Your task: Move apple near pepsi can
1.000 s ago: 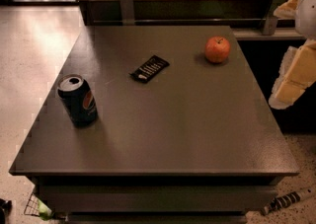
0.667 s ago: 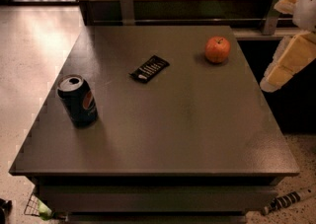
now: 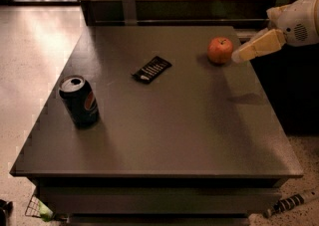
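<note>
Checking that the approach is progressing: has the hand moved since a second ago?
Yes. The hand has swung left from beyond the right edge of the table toward the apple, now just right of it.

Red-orange apple far right beside end effector; upright pepsi can near left

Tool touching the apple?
Cannot tell. Camera view: the tool sits at the right edge of the apple, outlines meeting, but neither a gap nor contact shows plainly.
</note>
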Controlling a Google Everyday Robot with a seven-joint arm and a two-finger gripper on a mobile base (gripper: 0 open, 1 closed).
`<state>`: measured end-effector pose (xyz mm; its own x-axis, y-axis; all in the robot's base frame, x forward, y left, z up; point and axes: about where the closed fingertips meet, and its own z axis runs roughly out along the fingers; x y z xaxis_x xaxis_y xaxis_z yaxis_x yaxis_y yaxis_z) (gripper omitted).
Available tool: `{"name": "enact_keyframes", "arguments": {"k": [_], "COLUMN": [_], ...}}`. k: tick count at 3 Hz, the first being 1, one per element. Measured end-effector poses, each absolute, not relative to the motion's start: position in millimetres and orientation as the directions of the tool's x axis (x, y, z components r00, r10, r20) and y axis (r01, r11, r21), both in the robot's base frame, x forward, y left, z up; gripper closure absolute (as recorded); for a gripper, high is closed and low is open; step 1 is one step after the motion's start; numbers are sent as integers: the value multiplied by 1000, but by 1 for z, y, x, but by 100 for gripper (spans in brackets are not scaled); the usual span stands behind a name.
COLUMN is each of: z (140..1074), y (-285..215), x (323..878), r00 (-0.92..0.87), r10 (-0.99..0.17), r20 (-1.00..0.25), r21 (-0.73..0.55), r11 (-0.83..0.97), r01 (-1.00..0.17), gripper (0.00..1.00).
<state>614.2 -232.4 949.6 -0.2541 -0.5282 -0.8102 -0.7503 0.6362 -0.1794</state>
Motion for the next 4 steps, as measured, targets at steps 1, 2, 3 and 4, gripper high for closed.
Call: {"name": "enact_keyframes", "arguments": {"k": [1,2,3,4], "z": [933,907,886,868], "y": [-222,-216,-211,-207], "x": [651,679,692,709], "r00": [-214,-167,-152,-164], "r10": [-367,-201,-148,-141], "r20": [-905,-965,-977,-976], "r21": [-114,-42,-12,6], "r11": [694,748,756,742], "r01": [-711,-662,-655,-670], "gripper": [0,0,0,0]}}
